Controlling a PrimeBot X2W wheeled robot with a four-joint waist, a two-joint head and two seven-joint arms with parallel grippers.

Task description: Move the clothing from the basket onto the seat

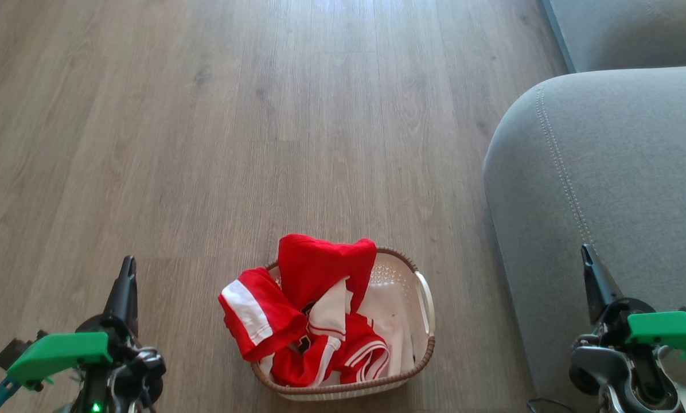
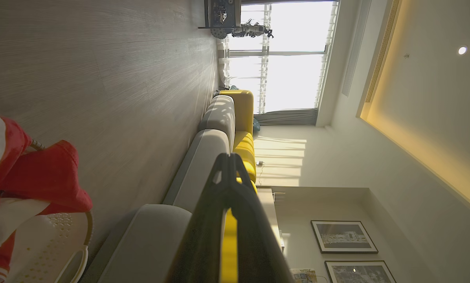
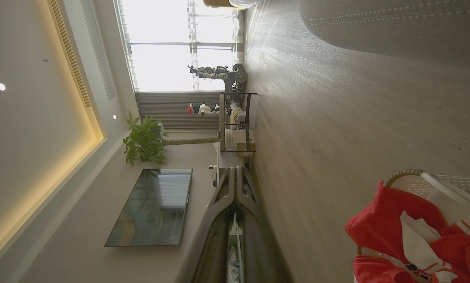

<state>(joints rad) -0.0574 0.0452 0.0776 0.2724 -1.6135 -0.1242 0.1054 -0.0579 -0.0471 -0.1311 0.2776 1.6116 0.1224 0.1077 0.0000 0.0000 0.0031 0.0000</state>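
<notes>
Red jersey clothing (image 1: 308, 310) with white stripes is heaped in the cream basket (image 1: 424, 298) on the floor, one red piece spilling over its left rim. The grey seat (image 1: 607, 172) rises to the basket's right. My left gripper (image 1: 126, 284) is shut and empty at the lower left, well apart from the basket. My right gripper (image 1: 588, 269) is shut and empty at the lower right, in front of the seat. In the left wrist view the clothing (image 2: 42, 177) and basket (image 2: 62, 243) sit at the lower left, the shut gripper (image 2: 229, 161) points at the seat (image 2: 203, 157). The right wrist view has the clothing (image 3: 384, 220), basket (image 3: 435, 181) and shut gripper (image 3: 237, 173).
Wooden floor (image 1: 234, 126) spreads wide beyond and left of the basket. A second grey cushion (image 1: 635, 28) lies at the top right. Far off, the right wrist view shows a shelf (image 3: 235, 118), a plant (image 3: 144, 141) and a dark screen (image 3: 152, 204).
</notes>
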